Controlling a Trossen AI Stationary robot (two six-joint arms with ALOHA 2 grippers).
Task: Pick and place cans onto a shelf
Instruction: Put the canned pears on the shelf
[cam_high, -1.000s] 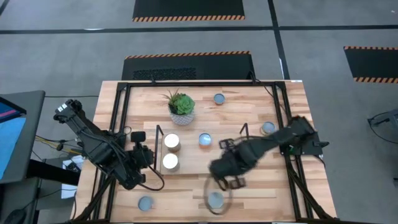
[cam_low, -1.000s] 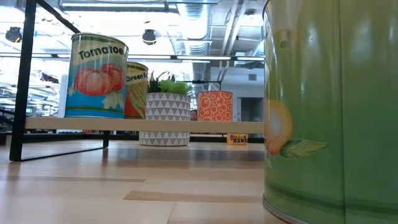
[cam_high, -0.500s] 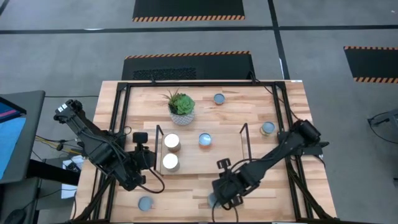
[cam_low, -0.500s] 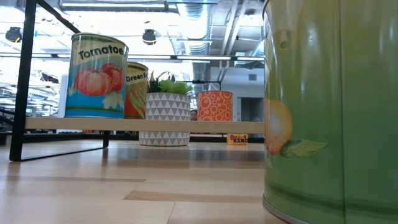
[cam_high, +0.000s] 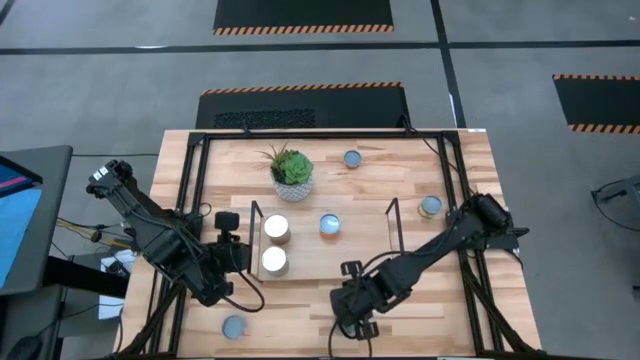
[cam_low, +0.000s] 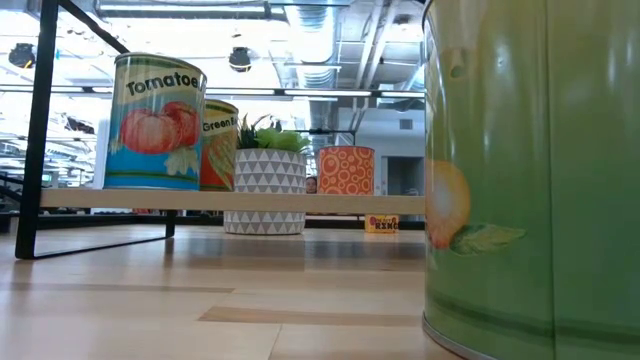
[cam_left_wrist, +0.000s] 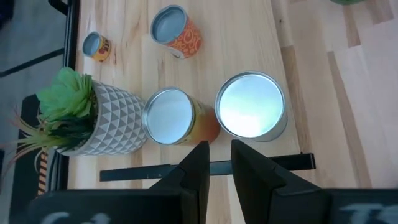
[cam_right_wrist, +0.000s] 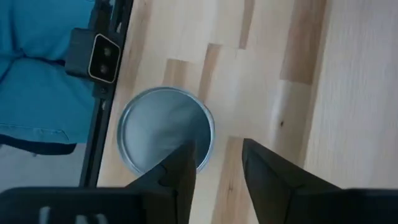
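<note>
At the high view's lower centre, my right gripper (cam_high: 352, 318) hangs released above a can (cam_right_wrist: 165, 131). I'd centre both fingers around it before clenching. Left gripper (cam_left_wrist: 215, 163) waits, slightly parted, by the shelf (cam_high: 345, 258).

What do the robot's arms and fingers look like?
Both arms are black and chunky with joints, and thin black cables loop off them. The left gripper and right gripper each end in two flat, dark fingers.

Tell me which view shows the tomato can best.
The low view: the tomato can stands side-on on the shelf, with its label readable. The high view and left wrist view give only its pale lid, so neither identifies it. The right wrist view shows a different can.
</note>
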